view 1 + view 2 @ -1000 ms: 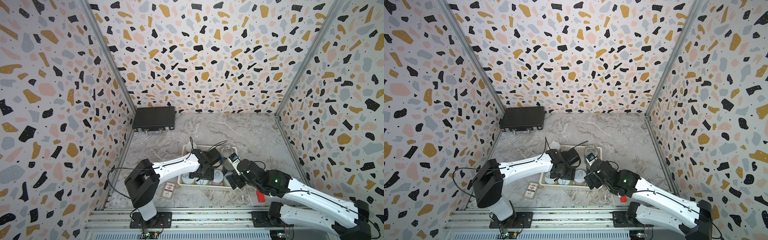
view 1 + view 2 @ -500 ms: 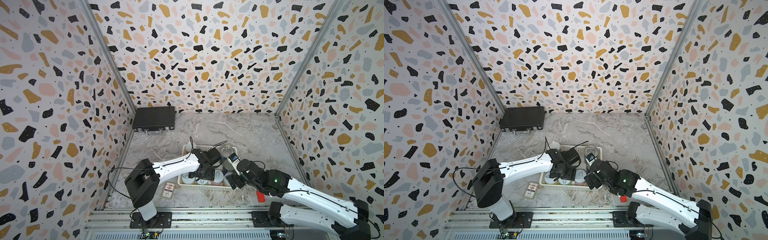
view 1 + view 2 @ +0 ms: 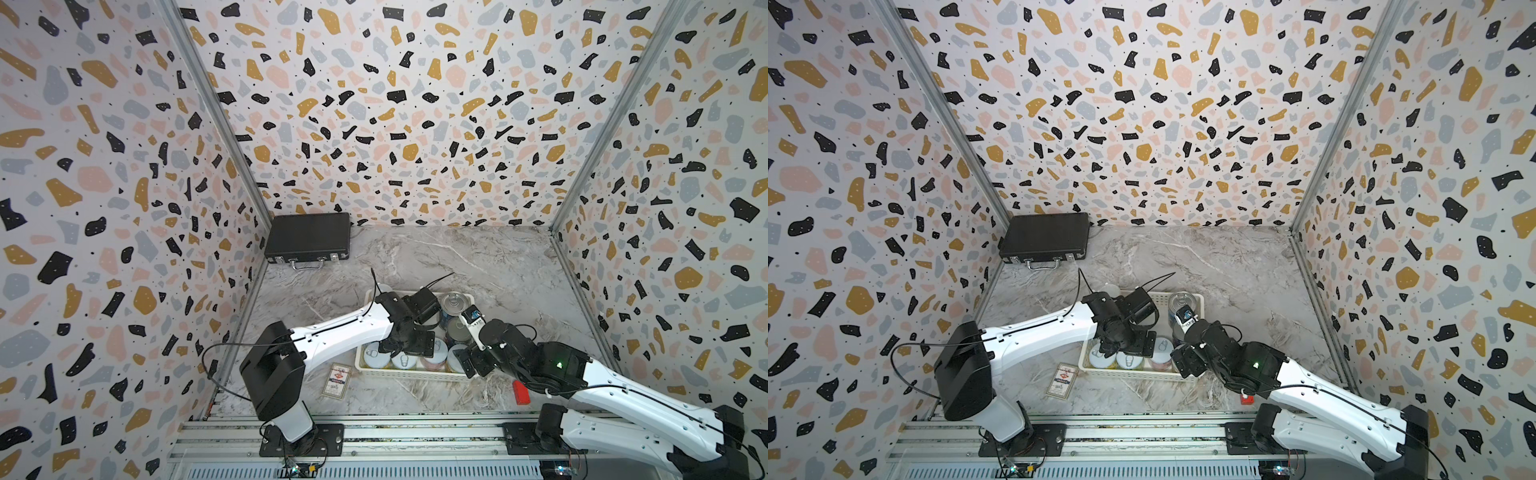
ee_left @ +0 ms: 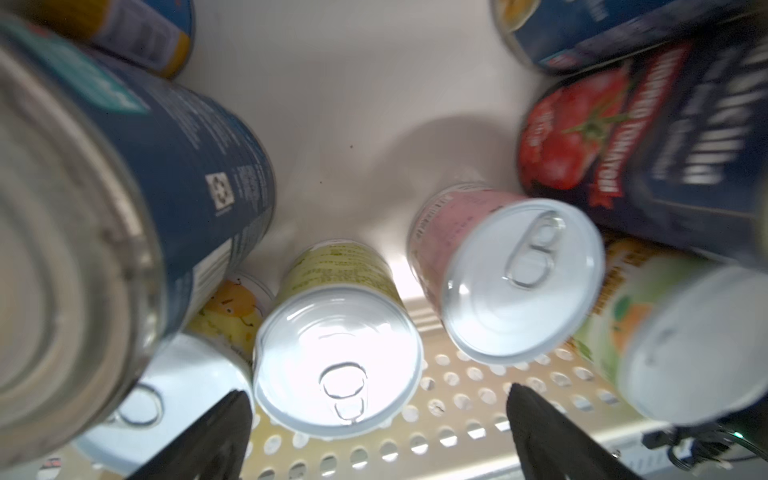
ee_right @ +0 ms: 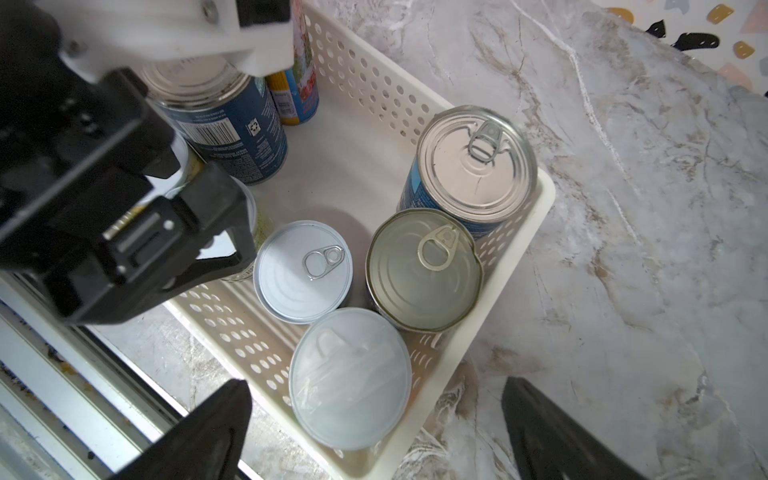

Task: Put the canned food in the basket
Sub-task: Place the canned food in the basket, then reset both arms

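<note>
- Canned food (image 5: pixel 432 266) stands upright inside the basket (image 5: pixel 374 89), near centre of the table; task looks done.
- Left gripper (image 4: pixel 376 395) wide, empty, low over the cans, with room to lift clear.
- Right gripper (image 5: pixel 374 386) wide, empty, at the basket's near right corner.

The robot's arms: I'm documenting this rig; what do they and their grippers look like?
The left arm and right arm have white shell links, black joints and black bases on a silver rail. Thin black cables loop alongside. A green light glows on the right arm. The left gripper and right gripper have black tapered fingers.
</note>
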Motion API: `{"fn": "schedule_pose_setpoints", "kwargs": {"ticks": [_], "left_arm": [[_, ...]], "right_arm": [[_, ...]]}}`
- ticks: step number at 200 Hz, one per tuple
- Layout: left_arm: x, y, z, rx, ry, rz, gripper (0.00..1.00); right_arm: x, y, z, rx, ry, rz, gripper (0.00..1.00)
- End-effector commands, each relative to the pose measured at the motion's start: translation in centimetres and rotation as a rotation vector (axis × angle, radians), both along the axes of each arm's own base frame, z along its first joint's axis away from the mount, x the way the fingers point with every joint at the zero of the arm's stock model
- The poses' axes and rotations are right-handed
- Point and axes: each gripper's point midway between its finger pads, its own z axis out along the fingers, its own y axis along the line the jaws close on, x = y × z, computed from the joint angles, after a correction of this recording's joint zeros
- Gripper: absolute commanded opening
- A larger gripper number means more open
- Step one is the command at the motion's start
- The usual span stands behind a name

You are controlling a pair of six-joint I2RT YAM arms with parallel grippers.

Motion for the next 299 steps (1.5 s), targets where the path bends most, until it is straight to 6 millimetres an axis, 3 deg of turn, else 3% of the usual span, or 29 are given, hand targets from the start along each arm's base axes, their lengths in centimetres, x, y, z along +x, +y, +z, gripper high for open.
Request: {"fn": "schedule_pose_setpoints", "kwargs": {"ticks": [1, 19, 34, 58, 104, 123, 146, 183, 213, 231, 249, 264, 272, 278, 285, 299], "left_arm": [[1.3, 1.2, 5.0, -0.081, -0.11, 0.021, 1.0], [2.6, 4.1, 7.9, -0.096, -0.229, 0.09, 1.0], [4.1, 8.3, 10.0, -0.044, -0.376, 0.201, 1.0], [6.4, 15.0, 11.4, 0.066, -0.632, 0.371, 1.0], [8.9, 22.5, 10.3, 0.316, -0.907, 0.476, 1.0], [9.4, 25.5, 9.1, 0.422, -0.922, 0.559, 1.0], [9.7, 27.3, 7.8, 0.497, -0.942, 0.569, 1.0], [9.9, 29.0, 5.4, 0.572, -1.036, 0.549, 1.0], [11.5, 29.4, 2.3, 0.515, -1.07, 0.531, 1.0], [13.1, 30.3, 1.0, 0.483, -1.065, 0.535, 1.0], [14.8, 29.8, 0.4, 0.399, -1.032, 0.477, 1.0], [15.6, 30.3, 0.1, 0.358, -1.036, 0.489, 1.0], [15.4, 30.8, -1.0, 0.34, -1.055, 0.512, 1.0], [16.1, 31.0, -0.2, 0.295, -1.142, 0.521, 1.0], [16.4, 29.1, -2.2, 0.233, -1.071, 0.398, 1.0], [17.1, 28.3, -2.1, 0.239, -1.087, 0.351, 1.0]], "right_arm": [[0.9, -1.9, 1.8, 0.022, -0.095, -0.085, 1.0], [1.7, -3.5, 2.9, 0.037, -0.172, -0.16, 1.0], [2.4, -5.1, 3.9, 0.05, -0.25, -0.238, 1.0], [3.6, -7.9, 5.0, 0.029, -0.396, -0.382, 1.0], [5.1, -11.5, 4.5, -0.162, -0.645, -0.562, 1.0], [5.7, -11.1, 4.0, -0.194, -0.738, -0.557, 1.0], [7.2, -11.5, 2.9, -0.195, -0.762, -0.553, 1.0], [11.4, -17.7, -2.4, -0.263, -0.582, -0.761, 1.0], [14.4, -19.4, -6.1, -0.27, -0.526, -0.792, 1.0], [16.2, -19.5, -6.2, -0.251, -0.532, -0.788, 1.0], [17.7, -19.3, -6.0, -0.205, -0.571, -0.778, 1.0], [18.9, -20.3, -7.4, -0.233, -0.547, -0.809, 1.0], [19.7, -20.8, -7.1, -0.238, -0.569, -0.829, 1.0], [19.8, -21.0, -7.7, -0.239, -0.502, -0.838, 1.0], [20.1, -21.6, -8.5, -0.205, -0.426, -0.838, 1.0], [20.7, -22.1, -9.0, -0.17, -0.394, -0.839, 1.0]]}}
